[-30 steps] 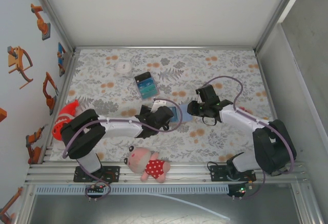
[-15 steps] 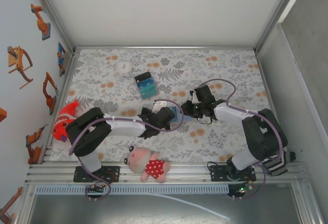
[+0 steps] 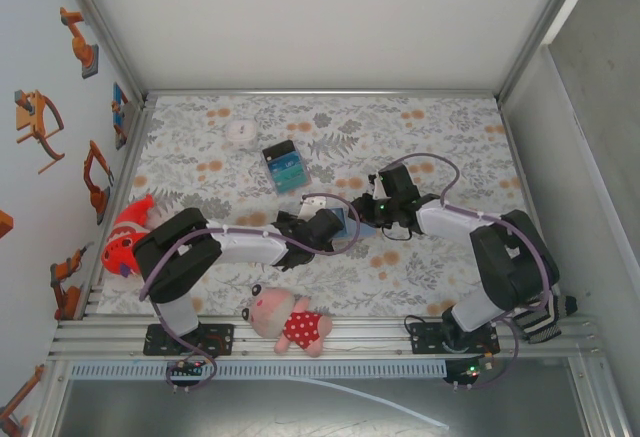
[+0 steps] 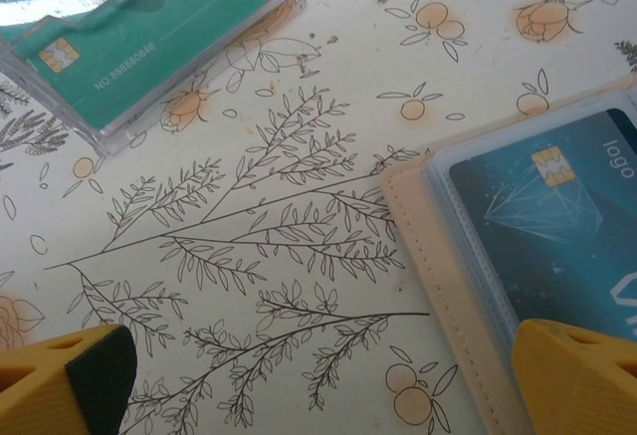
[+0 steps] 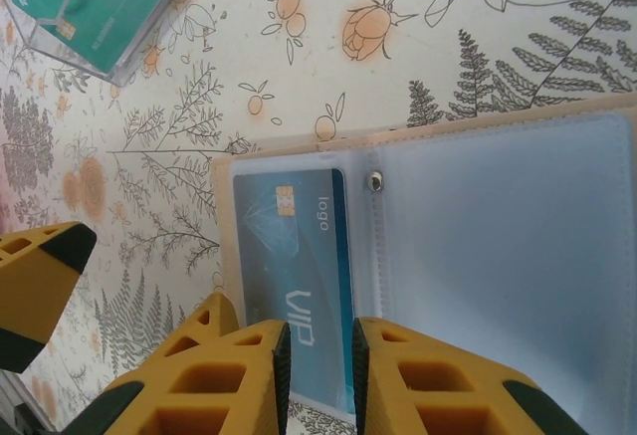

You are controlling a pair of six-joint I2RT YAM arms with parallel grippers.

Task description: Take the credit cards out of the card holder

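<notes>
**Card holder lies open, blue card in its sleeve**

The card holder (image 5: 498, 256) lies flat and unfolded on the floral table cover (image 4: 279, 206). It is near the clear box (image 3: 285, 167) of teal cards, on the side of the box toward the arm bases and a little to the right. It has a pale tan stitched border and clear plastic sleeves, with a small metal snap stud (image 5: 374, 182) at the fold. One blue card (image 5: 294, 256) sits in the sleeve on the half nearer the box — gold chip, the words "logo" and "VIP".

The left gripper (image 4: 318, 385) stands spread wide and holds nothing, one fingertip over the holder's tan edge. The right gripper (image 5: 320, 340) hangs at the card's end farthest from the box, with its jaws only a narrow slit apart. Whether they pinch the card I cannot tell.
</notes>
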